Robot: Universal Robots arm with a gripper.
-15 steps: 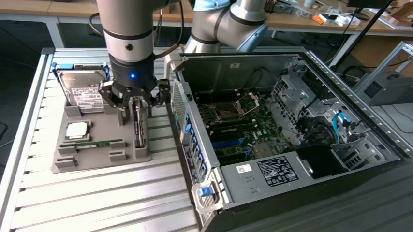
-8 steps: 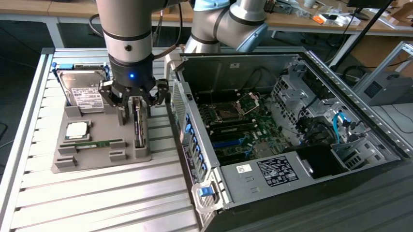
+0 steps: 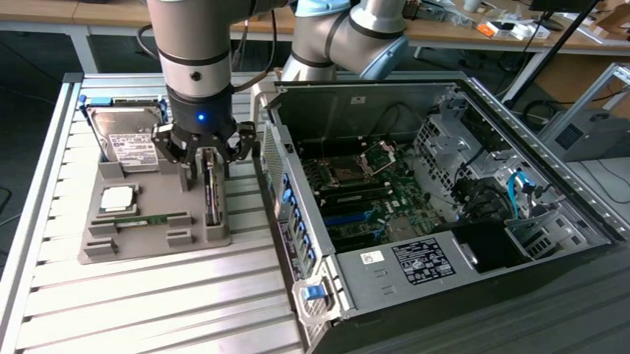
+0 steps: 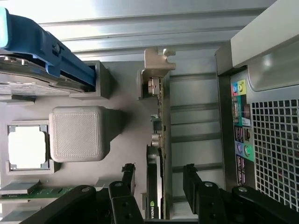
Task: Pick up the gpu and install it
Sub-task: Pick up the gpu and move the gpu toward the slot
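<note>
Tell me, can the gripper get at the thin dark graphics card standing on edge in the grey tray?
Probably yes: the open gripper hangs over the thin dark graphics card, a finger either side, nothing blocking it.

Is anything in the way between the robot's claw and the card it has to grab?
No, nothing visible is in the way. The open gripper hangs right over the card, which stands on its edge in the gray holder. Its fingers are on both sides of the card.
</note>
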